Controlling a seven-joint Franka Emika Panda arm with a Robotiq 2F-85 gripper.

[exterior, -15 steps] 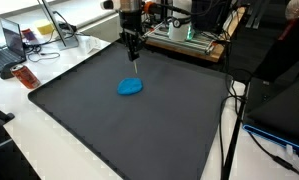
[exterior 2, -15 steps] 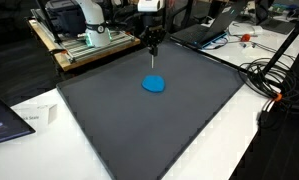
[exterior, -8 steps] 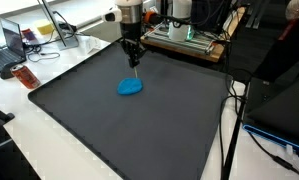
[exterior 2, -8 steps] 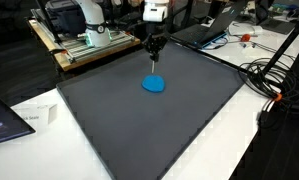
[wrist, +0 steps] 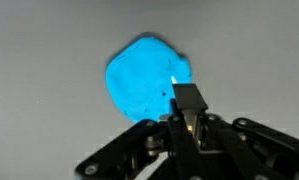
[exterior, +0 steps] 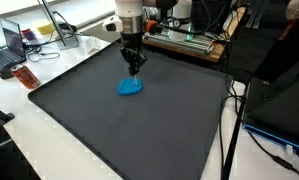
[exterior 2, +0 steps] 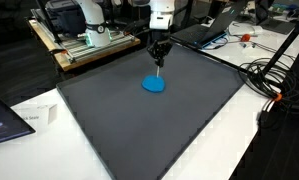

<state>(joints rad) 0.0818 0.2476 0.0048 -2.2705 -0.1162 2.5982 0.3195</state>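
Just beneath the closed gripper lies a blue blob.

This looks like a robotics lab. An open grey laptop sits at the upper left, a wooden bench of wired electronics runs along the top, and black cables sprawl across the white table at right.

- The arm above the gripper is white, with a rounded casing.
- The gripper is black, tapering to slim fingers.
- Black linkage bars spread behind the gripper's fingers.
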